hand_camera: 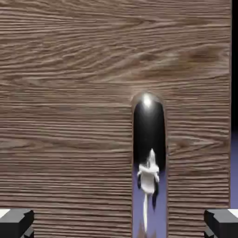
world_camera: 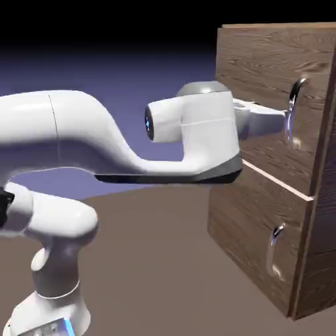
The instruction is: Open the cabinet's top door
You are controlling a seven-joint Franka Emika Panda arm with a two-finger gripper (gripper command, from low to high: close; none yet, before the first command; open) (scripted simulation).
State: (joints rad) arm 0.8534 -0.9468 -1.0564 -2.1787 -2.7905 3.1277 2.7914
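At the upper half of the cabinet (world_camera: 275, 164), the top door (world_camera: 262, 85) looks to sit flush with the front, its long curved silver handle (world_camera: 293, 111) standing proud near the door's right side in the exterior view. The end effector (world_camera: 282, 118) is right at that handle, level with its middle. In the hand view the handle (hand_camera: 149, 153) runs up the centre as a dark mirrored bar, and the two grey fingertips (hand_camera: 16, 223) sit far out to either side of it at the bottom edge, so the end effector is spread wide, straddling the handle without gripping it. Whether the tips already touch the wood cannot be told.

Below the top door, past a pale seam, is the shorter lower door (world_camera: 256, 236) with its smaller silver handle (world_camera: 275, 246); it is not the target.

Judging from the look of it, the top door is a stiff, rigid panel that will swing as one piece on hinges at the edge away from the handle, so it should follow an arc, not a straight pull. The handle is the place to take hold: polished metal, probably slippery, so a firm pinch across the bar around its mid-length, where it bows farthest off the wood, seems safest against sliding along it.

No brand, label or writing is legible anywhere on the cabinet, the arm (world_camera: 98, 144) or the counter (world_camera: 164, 262).
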